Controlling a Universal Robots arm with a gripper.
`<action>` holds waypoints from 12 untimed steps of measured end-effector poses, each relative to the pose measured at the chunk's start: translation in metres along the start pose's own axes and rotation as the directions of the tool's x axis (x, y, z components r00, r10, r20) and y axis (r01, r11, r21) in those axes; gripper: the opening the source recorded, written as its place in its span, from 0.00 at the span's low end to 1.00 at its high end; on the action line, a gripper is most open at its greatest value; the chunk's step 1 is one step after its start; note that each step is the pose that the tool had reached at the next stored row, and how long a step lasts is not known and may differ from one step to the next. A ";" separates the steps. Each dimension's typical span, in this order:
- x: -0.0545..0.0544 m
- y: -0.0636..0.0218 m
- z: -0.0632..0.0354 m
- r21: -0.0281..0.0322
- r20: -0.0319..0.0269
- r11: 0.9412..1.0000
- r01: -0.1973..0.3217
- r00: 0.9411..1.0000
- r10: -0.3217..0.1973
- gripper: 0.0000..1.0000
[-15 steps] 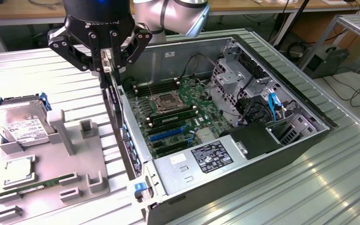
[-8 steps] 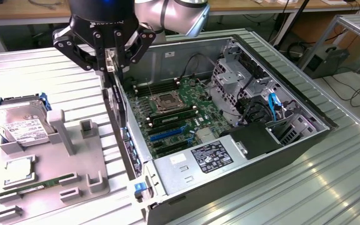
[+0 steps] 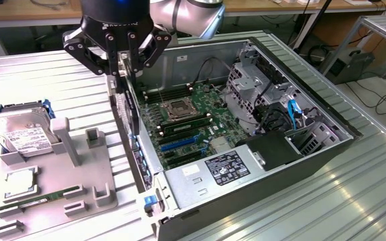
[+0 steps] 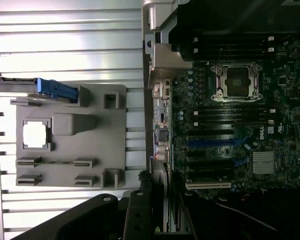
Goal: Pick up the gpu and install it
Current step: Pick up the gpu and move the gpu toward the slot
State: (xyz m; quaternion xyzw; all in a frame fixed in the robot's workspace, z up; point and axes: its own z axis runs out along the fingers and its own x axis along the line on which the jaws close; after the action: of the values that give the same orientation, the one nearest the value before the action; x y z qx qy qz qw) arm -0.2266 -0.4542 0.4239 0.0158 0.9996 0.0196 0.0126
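Observation:
The gpu (image 3: pixel 127 113) hangs edge-on from my gripper (image 3: pixel 122 70), a thin black card with its silver bracket toward the exterior view's left. The fingers are shut on its upper edge. It hangs above the rear wall of the open computer case (image 3: pixel 327 145), at the near edge of the green motherboard (image 3: pixel 193 118). The blue expansion slots (image 3: pixel 178 143) lie lower, toward the case's front. In the wrist view the gpu (image 4: pixel 165 200) runs along the case wall beside the slots (image 4: pixel 215 142), and two black fingers show.
A grey fixture tray (image 3: pixel 96 193) at the exterior view's left holds a silver hard drive (image 3: pixel 22 133), a processor chip (image 3: pixel 20 181) and a green memory stick (image 3: pixel 38 199). Inside the case are a drive cage (image 3: pixel 250 93) and a power supply (image 3: pixel 226 168). The table is ribbed metal (image 3: pixel 354 201).

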 end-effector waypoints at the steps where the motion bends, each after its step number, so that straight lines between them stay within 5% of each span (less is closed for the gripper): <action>1: -0.001 0.0000 0.0000 0.000 0.000 1.000 0.000 1.000 0.000 0.26; 12: -0.010 0.0003 0.0007 0.000 0.000 1.000 0.000 1.000 0.000 0.26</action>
State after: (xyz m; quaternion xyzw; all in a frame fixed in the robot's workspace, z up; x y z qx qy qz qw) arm -0.2166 -0.4542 0.4235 0.0158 0.9996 0.0196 0.0126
